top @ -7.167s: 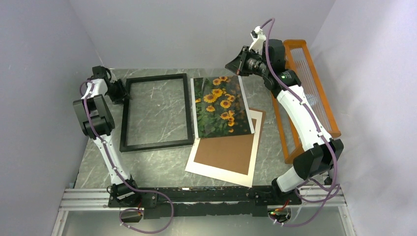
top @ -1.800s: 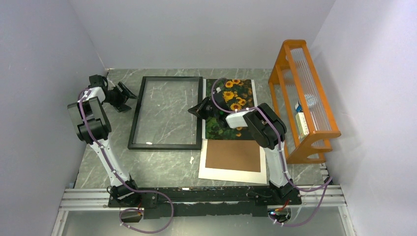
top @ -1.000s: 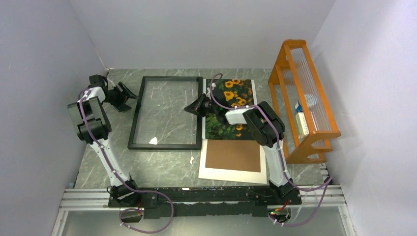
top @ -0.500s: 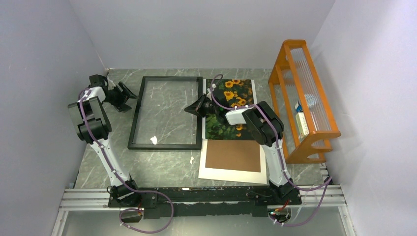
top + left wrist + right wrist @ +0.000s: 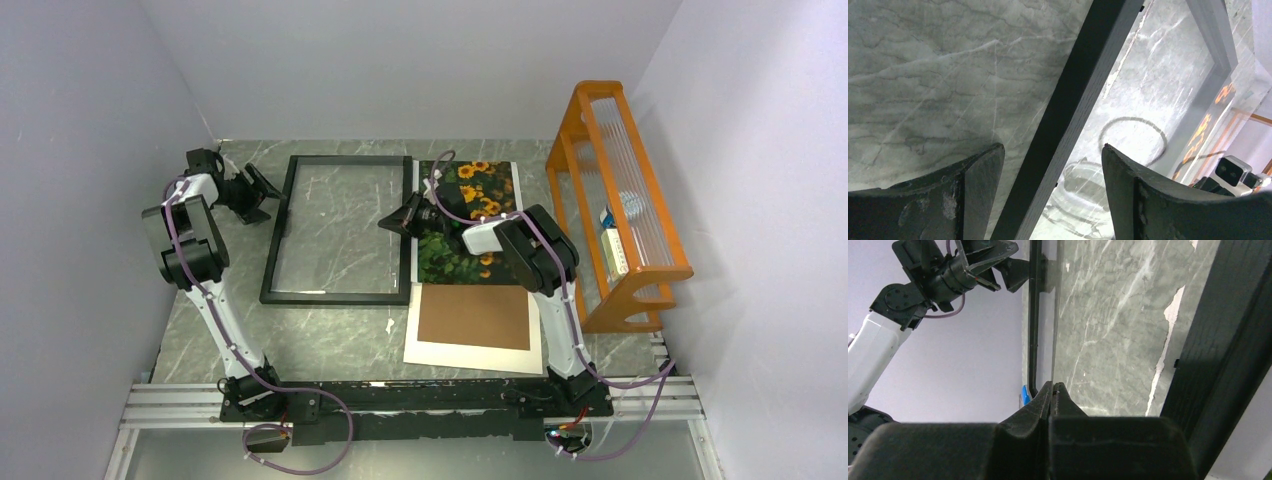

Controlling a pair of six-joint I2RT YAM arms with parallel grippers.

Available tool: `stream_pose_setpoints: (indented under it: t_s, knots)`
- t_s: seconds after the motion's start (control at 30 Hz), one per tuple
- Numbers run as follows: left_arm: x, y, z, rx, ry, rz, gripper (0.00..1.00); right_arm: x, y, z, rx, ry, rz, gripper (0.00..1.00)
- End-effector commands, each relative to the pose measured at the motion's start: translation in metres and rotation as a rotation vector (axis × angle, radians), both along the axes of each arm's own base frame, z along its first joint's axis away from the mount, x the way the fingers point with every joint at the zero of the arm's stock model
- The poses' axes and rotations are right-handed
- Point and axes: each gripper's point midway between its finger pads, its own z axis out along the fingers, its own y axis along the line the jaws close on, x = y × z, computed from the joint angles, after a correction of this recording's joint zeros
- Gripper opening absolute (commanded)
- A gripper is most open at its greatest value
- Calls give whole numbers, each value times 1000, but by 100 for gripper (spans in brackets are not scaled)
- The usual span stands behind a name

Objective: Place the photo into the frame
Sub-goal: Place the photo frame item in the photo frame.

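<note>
Grey marbled table (image 5: pixel 330 335) is seen from above, with an orange rack (image 5: pixel 630 290) stood along its right side. The frame (image 5: pixel 335 297) is laid flat at centre left, marble visible through its opening. The photo (image 5: pixel 495 185) is laid flat just beside the frame's right rail, at upper centre, outside the frame and partly covered by the right arm. Below the photo a white mat sheet (image 5: pixel 470 355) is laid, with a brown backing board (image 5: pixel 475 318) under it, showing through its window. Left gripper (image 5: pixel 262 190) is placed at the upper part of the frame's left rail; in the wrist view its fingers (image 5: pixel 973 190) are held wide apart, with the black rail running diagonally between them and nothing clamped. Right gripper (image 5: pixel 395 218) is placed at the frame's right rail, beside the photo's left edge; its fingers (image 5: pixel 1038 405) are pressed together, tips at the edge of a thin clear pane. Whether that pane is pinched cannot be told.
</note>
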Motion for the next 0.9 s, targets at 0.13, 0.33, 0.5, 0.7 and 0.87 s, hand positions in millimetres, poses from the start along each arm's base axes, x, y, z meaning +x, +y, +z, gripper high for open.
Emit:
stream_pose_setpoints:
  t_s: [0.13, 0.33, 0.5, 0.7, 0.87]
  knots:
    - [-9, 1, -30, 40, 71, -16, 78, -5, 8, 12, 79, -32, 79, 0]
    - [-10, 1, -30, 43, 71, -16, 78, -2, 13, 20, 120, -16, 83, 24]
    - [-10, 2, -30, 44, 71, -14, 78, -1, 15, 30, 184, 8, 78, 7]
    - [-11, 1, -30, 45, 72, -14, 78, 1, 15, 44, 225, 18, 58, 0]
    - [-10, 2, -27, 48, 68, -11, 78, 0, 13, 46, 267, 68, 37, 0]
